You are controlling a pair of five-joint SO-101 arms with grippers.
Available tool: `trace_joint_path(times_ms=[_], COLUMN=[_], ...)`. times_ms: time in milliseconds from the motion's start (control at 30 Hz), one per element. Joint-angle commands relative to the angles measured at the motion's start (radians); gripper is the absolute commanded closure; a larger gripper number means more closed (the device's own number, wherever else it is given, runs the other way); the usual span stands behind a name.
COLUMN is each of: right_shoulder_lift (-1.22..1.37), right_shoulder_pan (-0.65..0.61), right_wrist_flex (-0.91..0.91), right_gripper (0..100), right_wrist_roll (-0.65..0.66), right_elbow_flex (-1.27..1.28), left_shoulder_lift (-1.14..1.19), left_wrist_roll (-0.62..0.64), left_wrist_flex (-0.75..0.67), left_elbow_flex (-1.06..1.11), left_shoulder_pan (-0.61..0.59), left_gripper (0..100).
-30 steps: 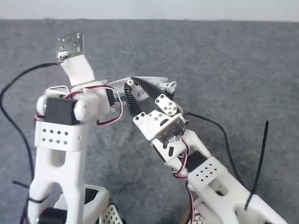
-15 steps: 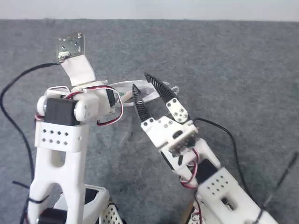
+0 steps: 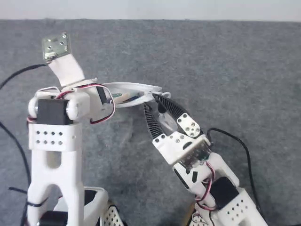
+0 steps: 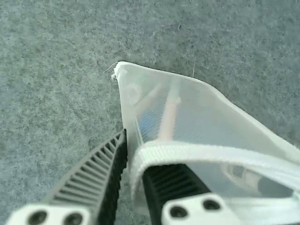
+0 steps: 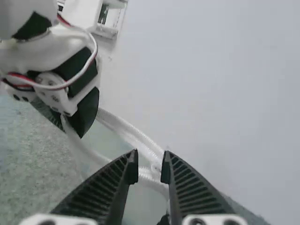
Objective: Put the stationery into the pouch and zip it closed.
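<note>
The pouch (image 3: 131,89) was up in the air above the grey table (image 3: 235,70), not lying flat on it. The left gripper (image 4: 136,157) held it there, fingers pressed shut on the white zip edge (image 4: 206,154) at one end. I think it was held up like that so the top stayed tight and easy to get at.

Through the clear side of the pouch you could see the stationery (image 4: 166,119) already inside. It looked like a few long, thin things, maybe pens or pencils.

The right gripper (image 5: 149,159) was at the far end of the pouch top. Its fingers were very close together, with the zip edge running between them. They were not pinching the edge there. The little zip pull was hard to make out, so I could not say for sure that the fingers had it.

One arm held and the other arm was at the zip, because a soft pouch would slide away if only one arm tugged on it. The filling part looked done, and the zipping part looked like the job in hand.
</note>
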Motion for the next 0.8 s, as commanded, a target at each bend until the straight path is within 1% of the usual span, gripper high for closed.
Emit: trace_joint_path(times_ms=[0,33,100,233,300,400,500,667,767], right_shoulder_lift=[-0.024,-0.027,-0.031,-0.024,-0.024,-0.024,-0.022,-0.021,-0.021], right_shoulder_pan=[0.008,0.008,0.010,0.007,0.010,0.008,0.008,0.015,0.016], right_wrist_flex=[0.061,0.071,0.104,0.154,0.173,0.193,0.176,0.036,0.010], right_gripper=[91.3,91.3,90.2,77.8,74.8,78.5,81.4,81.7,81.7], right_wrist_roll=[-0.011,-0.015,-0.064,-0.140,-0.141,-0.143,-0.144,-0.137,-0.137], right_elbow_flex=[-0.006,-0.006,-0.011,-0.012,-0.006,-0.005,0.017,0.097,0.112], left_shoulder_lift=[-0.014,-0.014,-0.014,-0.009,-0.009,-0.009,-0.009,-0.014,-0.015], left_wrist_roll=[-0.003,-0.003,-0.002,-0.002,-0.002,-0.002,-0.002,-0.002,-0.002], left_wrist_flex=[-0.034,-0.034,-0.038,-0.049,-0.049,-0.049,-0.049,-0.074,-0.078], left_elbow_flex=[-0.012,-0.012,-0.012,-0.010,-0.010,-0.010,-0.005,0.019,0.024], left_shoulder_pan=[-0.014,-0.026,-0.049,-0.068,-0.068,-0.068,-0.068,-0.068,-0.068], left_gripper=[99,99,99,99,99,99,99,99,99])
